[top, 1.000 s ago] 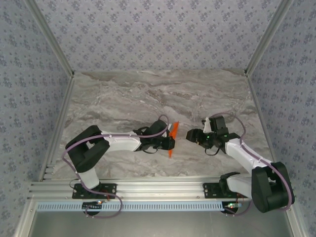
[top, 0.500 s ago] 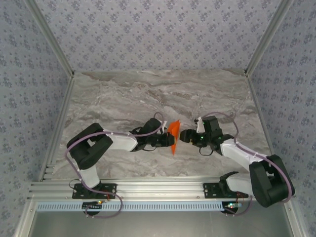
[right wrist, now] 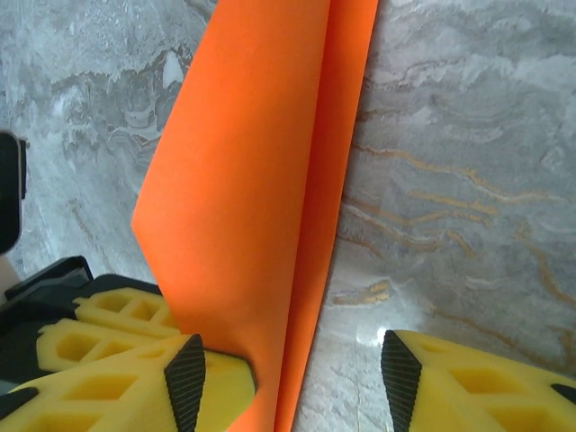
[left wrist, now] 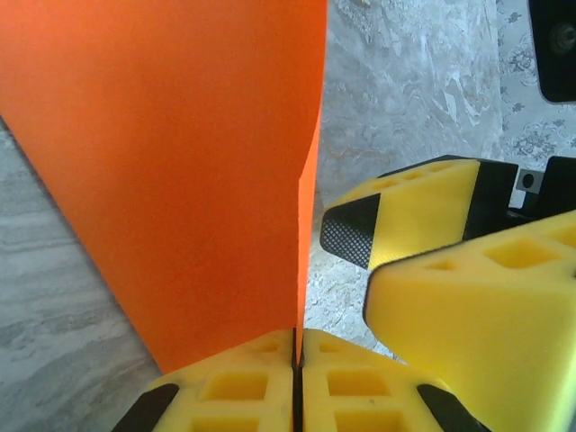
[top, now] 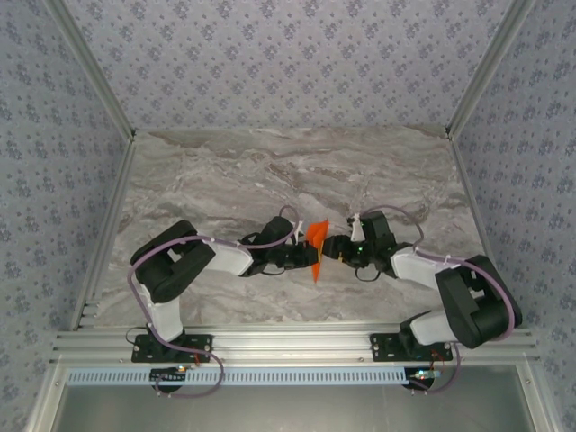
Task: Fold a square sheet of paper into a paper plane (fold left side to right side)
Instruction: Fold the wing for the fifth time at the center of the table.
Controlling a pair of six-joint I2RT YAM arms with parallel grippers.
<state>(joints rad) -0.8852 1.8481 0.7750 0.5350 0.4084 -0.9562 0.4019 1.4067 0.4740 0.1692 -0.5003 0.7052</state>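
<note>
Above a marbled grey table [top: 225,171], left fingers [left wrist: 238,396] are pinching folded orange paper [left wrist: 180,162] while right fingers [right wrist: 468,387] are straddling it, spread apart.

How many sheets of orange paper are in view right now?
1. The folded orange paper sheet is held over mid-table, pinched in the left hand, with the right hand open and straddling its edge. A second sheet hidden inside the fold cannot be ruled out.
</note>
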